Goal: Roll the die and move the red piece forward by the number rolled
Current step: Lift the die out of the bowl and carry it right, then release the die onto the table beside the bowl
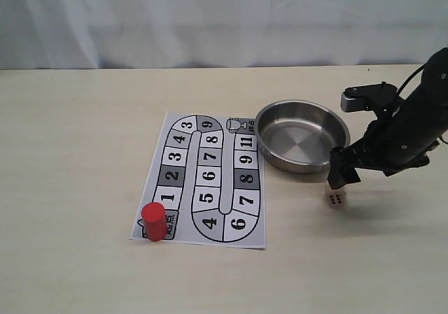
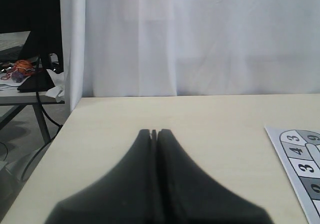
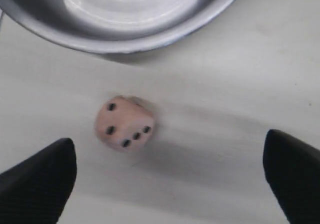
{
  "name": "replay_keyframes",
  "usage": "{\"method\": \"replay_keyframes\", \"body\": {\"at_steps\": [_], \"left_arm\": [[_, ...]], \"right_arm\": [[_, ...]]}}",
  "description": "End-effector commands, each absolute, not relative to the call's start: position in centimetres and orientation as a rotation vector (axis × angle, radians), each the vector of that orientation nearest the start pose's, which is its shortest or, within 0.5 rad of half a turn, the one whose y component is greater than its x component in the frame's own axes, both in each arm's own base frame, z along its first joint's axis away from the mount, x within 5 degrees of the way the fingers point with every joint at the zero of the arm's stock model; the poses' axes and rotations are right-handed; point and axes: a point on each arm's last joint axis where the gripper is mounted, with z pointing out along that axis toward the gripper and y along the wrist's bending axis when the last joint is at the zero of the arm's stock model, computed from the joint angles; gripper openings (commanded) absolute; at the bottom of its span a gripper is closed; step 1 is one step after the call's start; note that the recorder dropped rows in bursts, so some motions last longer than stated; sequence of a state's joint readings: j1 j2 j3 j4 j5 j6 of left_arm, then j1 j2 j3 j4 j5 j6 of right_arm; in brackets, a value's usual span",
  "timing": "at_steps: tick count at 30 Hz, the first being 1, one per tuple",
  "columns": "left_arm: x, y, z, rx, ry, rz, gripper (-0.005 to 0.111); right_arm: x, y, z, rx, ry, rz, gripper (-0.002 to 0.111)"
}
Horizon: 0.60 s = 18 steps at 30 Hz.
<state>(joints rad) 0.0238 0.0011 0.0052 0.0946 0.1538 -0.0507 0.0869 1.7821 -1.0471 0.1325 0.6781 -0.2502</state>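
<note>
Your right gripper hangs wide open and empty over the small pale tan wooden die with dark pips. The die lies on the pale wooden table, right of centre in the exterior view, just outside the round shiny metal bowl. The wrist view shows the die nearer one finger than the other, so closing now could clip a corner and flick it away. Your left gripper is closed on nothing. The solid red cylinder piece stands at the lower left corner of the printed paper board.

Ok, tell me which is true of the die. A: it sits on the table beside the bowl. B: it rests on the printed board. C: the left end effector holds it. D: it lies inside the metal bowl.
A: the die sits on bare table just outside the bowl, the open right end effector near it.
</note>
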Motion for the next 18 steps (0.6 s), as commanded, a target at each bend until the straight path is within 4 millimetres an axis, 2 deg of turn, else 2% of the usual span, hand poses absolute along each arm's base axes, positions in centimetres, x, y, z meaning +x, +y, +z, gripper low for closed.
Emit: {"method": "replay_keyframes", "body": {"at_steps": [1,7,15,17,18], "left_arm": [[5.63,0.25,20.03,0.003,1.626,0.06,0.0],[5.63,0.25,20.03,0.003,1.626,0.06,0.0],[5.63,0.25,20.02,0.002,1.627,0.058,0.0],[5.63,0.25,20.02,0.002,1.627,0.058,0.0],[5.63,0.25,20.02,0.002,1.627,0.058,0.0]], "right_arm": [[33.26,2.59,17.31,-0.292,2.873,-0.042,0.092],[33.12,1.77,17.31,-0.275,2.895,-0.17,0.092],[32.97,1.74,17.28,-0.275,2.911,-0.174,0.091],[32.88,1.72,17.26,-0.275,2.921,-0.176,0.086],[32.82,1.71,17.25,-0.275,2.928,-0.178,0.08]]}}
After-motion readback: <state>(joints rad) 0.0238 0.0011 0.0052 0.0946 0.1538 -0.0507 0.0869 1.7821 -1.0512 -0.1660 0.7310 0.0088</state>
